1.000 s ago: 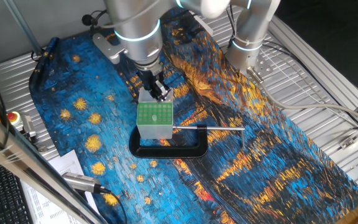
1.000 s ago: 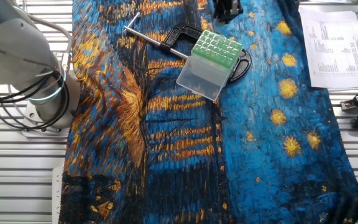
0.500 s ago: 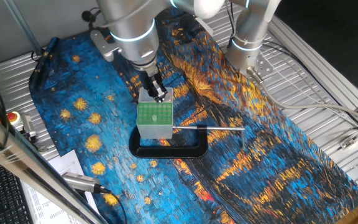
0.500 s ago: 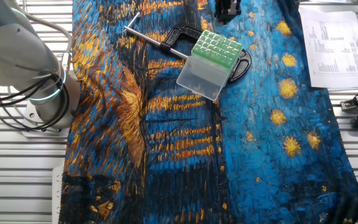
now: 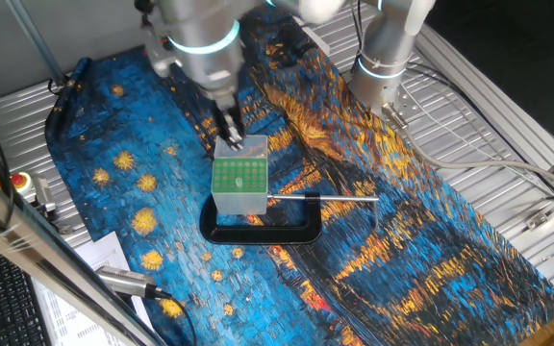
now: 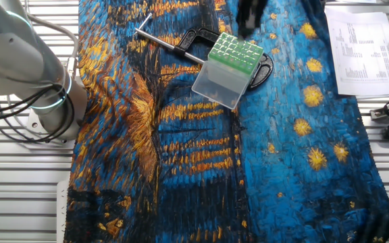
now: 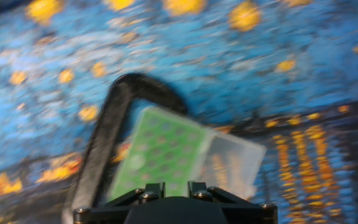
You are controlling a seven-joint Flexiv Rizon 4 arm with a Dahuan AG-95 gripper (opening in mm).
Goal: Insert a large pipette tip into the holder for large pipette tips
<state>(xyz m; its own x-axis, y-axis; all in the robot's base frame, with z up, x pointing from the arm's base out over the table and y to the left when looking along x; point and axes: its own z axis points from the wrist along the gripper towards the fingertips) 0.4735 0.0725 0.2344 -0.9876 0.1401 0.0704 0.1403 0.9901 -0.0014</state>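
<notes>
The holder (image 5: 239, 185) is a translucent box with a green hole grid, standing on the painted cloth inside a black C-clamp. It also shows in the other fixed view (image 6: 234, 52) and, blurred, in the hand view (image 7: 160, 155). My gripper (image 5: 230, 135) hangs just above the holder's far edge; it is blurred in the other fixed view (image 6: 248, 17). In the hand view my gripper (image 7: 174, 186) has its fingers apart with nothing between them. No loose large pipette tip shows. A pale spot (image 7: 135, 162) sits in the grid; I cannot tell whether it is a tip.
The black C-clamp (image 5: 263, 233) lies around the holder's base, and its shiny metal rod (image 5: 321, 198) sticks out to the right. The second arm's base (image 5: 383, 67) stands at the back. Papers and cables (image 6: 363, 47) lie beyond the cloth's edge.
My gripper has shifted slightly left from the holder's far edge, and it is blurred with motion. The holder and clamp have not moved.
</notes>
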